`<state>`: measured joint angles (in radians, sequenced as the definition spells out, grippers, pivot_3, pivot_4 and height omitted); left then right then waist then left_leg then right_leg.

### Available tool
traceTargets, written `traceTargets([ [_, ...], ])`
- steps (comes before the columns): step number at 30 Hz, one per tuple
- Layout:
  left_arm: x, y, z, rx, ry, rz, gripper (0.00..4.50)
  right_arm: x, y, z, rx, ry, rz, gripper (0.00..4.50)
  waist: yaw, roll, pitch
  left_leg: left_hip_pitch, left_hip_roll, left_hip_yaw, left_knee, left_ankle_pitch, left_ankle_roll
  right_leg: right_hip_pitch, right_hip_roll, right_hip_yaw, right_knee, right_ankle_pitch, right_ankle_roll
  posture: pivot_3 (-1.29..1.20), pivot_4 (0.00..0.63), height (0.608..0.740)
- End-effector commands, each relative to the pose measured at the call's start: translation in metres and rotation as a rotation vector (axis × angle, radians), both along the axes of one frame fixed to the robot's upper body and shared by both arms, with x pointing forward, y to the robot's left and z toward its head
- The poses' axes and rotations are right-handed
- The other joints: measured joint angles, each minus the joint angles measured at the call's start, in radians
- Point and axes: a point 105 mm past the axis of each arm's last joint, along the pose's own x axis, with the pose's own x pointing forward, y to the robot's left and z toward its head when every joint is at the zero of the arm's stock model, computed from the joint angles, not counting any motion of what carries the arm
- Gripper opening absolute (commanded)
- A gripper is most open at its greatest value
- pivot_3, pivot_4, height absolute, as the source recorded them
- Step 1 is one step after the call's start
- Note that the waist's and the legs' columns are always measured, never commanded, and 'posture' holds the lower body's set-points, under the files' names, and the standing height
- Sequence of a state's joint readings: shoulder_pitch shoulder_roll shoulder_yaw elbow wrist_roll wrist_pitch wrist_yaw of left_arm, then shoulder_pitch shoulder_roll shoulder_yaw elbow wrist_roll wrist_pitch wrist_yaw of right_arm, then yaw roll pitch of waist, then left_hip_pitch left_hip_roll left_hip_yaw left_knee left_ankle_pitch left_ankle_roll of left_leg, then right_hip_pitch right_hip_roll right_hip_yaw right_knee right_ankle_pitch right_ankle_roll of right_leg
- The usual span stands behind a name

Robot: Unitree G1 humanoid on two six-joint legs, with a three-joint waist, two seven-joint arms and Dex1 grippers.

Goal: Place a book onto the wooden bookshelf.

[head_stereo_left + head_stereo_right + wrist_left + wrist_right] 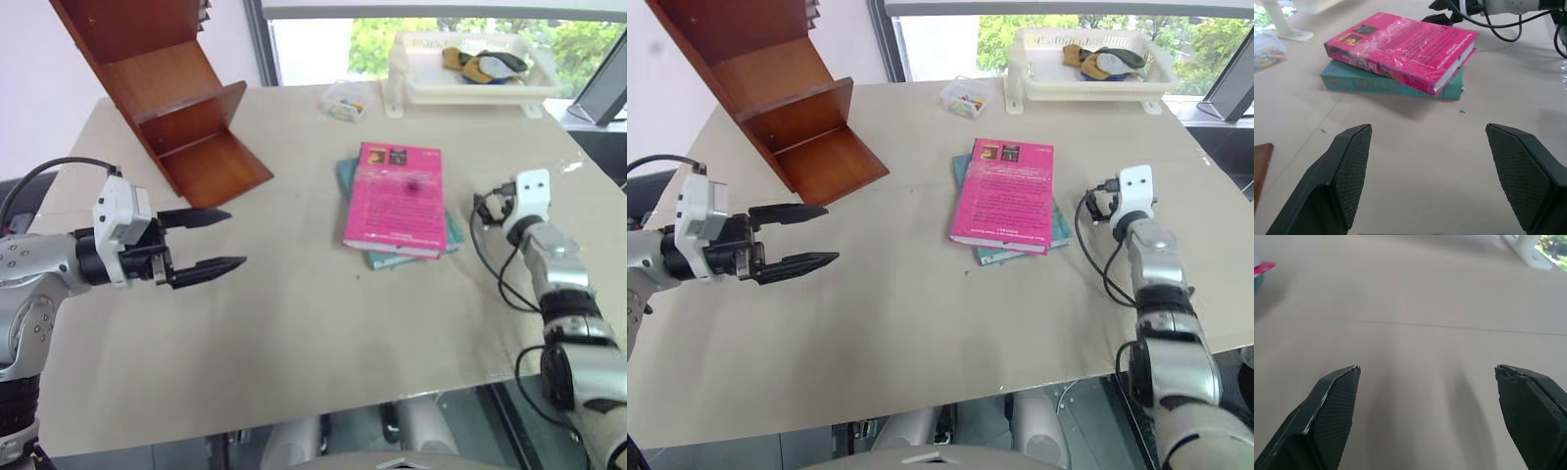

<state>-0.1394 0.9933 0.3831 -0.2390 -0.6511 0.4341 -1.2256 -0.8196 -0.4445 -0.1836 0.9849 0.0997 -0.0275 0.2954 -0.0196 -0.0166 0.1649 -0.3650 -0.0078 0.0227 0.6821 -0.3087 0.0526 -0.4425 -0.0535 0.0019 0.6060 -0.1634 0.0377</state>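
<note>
Beside the book [395,199], right pincer [1427,396] level, wide open, empty.

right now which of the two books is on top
The pink book; it lies on the teal-green book, whose edges peek out beneath it.

Lab/office: table with books by big window [323,39]

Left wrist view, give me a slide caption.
Open left gripper faces the pink book stacked on a teal book.
</note>
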Motion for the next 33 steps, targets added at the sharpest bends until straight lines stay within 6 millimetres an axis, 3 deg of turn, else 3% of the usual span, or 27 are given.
traceTargets([
  [1, -0.001, 0.001, 0.009, 0.019, -0.039, -0.005, 4.00, 0.010, 0.016, 0.009, 0.129, -0.003, 0.094, 4.50, -0.004, 0.000, 0.000, 0.000, 0.000, 0.000, 0.000, 0.000, 0.000, 0.000, 0.000, 0.000, 0.000, 0.000, 0.000, 0.00, 0.150, 0.740],
  [10, -0.005, 0.002, 0.009, 0.016, -0.037, 0.008, 4.00, 0.018, 0.066, 0.015, 0.126, 0.044, 0.338, 4.50, -0.023, 0.001, 0.000, -0.001, 0.000, 0.000, 0.000, 0.000, 0.000, -0.001, -0.001, 0.000, 0.000, 0.002, 0.002, 0.00, 0.150, 0.740],
  [20, -0.017, 0.006, 0.007, 0.012, -0.028, 0.050, 4.00, -0.007, 0.124, 0.002, 0.089, 0.040, 0.754, 4.50, -0.024, 0.002, 0.001, -0.003, 0.001, -0.001, -0.001, 0.000, 0.000, -0.004, -0.002, -0.001, 0.001, 0.003, 0.003, 0.00, 0.150, 0.740],
  [29, -0.014, 0.005, 0.008, 0.013, -0.028, 0.045, 4.00, -0.022, 0.145, -0.002, 0.054, 0.025, 0.930, 4.50, -0.025, 0.002, 0.001, -0.003, 0.001, -0.001, -0.001, 0.000, -0.001, -0.004, -0.002, -0.002, 0.001, 0.003, 0.002, 0.00, 0.150, 0.740],
  [31, -0.013, 0.005, 0.008, 0.012, -0.028, 0.043, 4.00, -0.020, 0.140, -0.002, 0.032, 0.023, 0.904, 4.50, -0.025, 0.002, 0.001, -0.003, 0.001, -0.001, -0.001, 0.000, -0.001, -0.004, -0.003, -0.002, 0.001, 0.003, 0.002, 0.00, 0.150, 0.740],
  [33, -0.012, 0.005, 0.009, 0.013, -0.028, 0.039, 4.00, -0.011, 0.120, 0.002, -0.017, 0.004, 0.787, 4.50, -0.024, 0.002, 0.001, -0.003, 0.001, -0.001, -0.001, 0.000, -0.001, -0.004, -0.003, -0.002, 0.001, 0.003, 0.002, 0.00, 0.150, 0.740],
])
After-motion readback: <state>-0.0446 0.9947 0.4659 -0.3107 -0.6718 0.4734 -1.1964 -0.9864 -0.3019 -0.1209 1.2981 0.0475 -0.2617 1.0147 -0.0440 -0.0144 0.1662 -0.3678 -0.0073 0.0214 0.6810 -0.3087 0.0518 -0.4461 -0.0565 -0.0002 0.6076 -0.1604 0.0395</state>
